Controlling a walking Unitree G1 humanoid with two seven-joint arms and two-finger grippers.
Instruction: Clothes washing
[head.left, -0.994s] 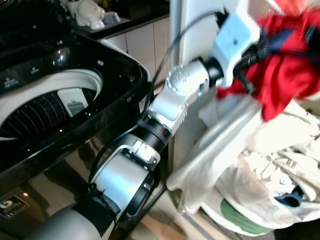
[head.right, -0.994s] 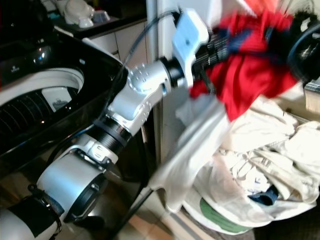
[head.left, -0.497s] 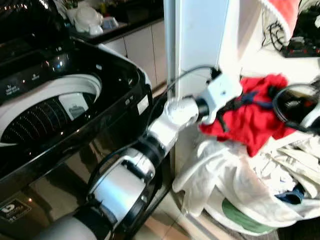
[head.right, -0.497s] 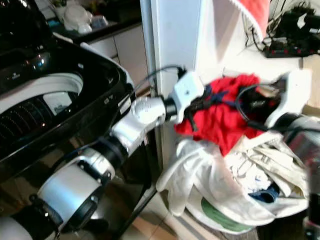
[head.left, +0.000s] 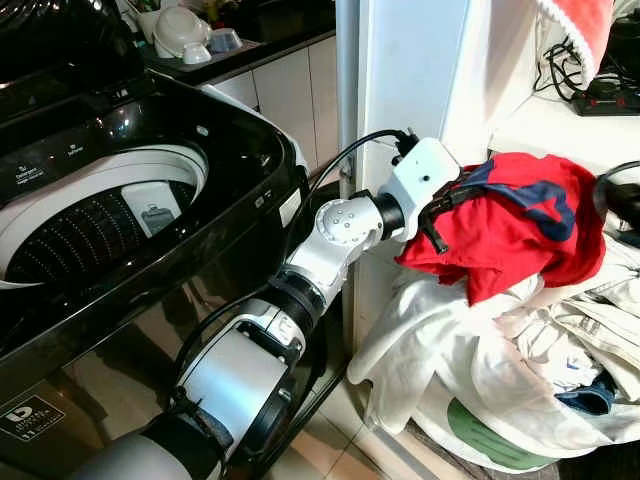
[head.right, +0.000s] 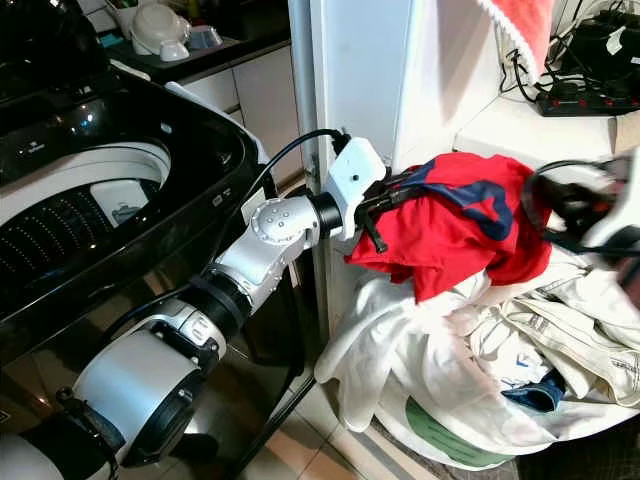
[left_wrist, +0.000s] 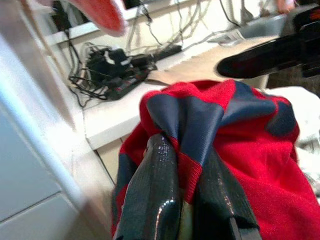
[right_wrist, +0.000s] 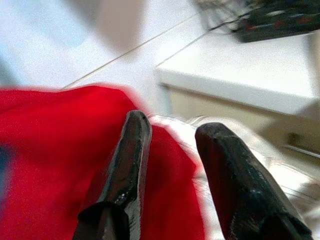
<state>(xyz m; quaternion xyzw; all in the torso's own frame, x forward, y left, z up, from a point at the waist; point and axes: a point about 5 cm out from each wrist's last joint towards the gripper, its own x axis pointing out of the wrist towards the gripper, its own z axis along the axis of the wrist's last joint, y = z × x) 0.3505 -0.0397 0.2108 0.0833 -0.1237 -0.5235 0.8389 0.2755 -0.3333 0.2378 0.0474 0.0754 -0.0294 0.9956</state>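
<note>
My left gripper (head.left: 447, 200) is shut on a red garment with navy bands (head.left: 520, 230), holding it bunched just above a heap of white and beige laundry (head.left: 560, 330). In the left wrist view the cloth (left_wrist: 260, 150) is pinched between the black fingers (left_wrist: 155, 185). At the garment's far right, my right gripper (right_wrist: 175, 125) is open, and red fabric (right_wrist: 60, 150) lies behind its fingers. The blurred right arm (head.right: 600, 205) sits at the picture's edge. To the left stands a black top-loading washer (head.left: 250, 190), lid up, with its drum (head.left: 90, 225) exposed.
The laundry sits in a white bag with a green print (head.left: 490, 440) on the tiled floor. A white upright panel (head.left: 410, 80) stands between washer and pile. Behind is a shelf with a power strip and cables (head.left: 595, 95). Dishes (head.left: 180, 30) rest on a counter.
My left arm has come down from a raised pose, bringing the red garment low over the pile. The right arm has drawn back toward the right edge. The camera has hardly shifted.
</note>
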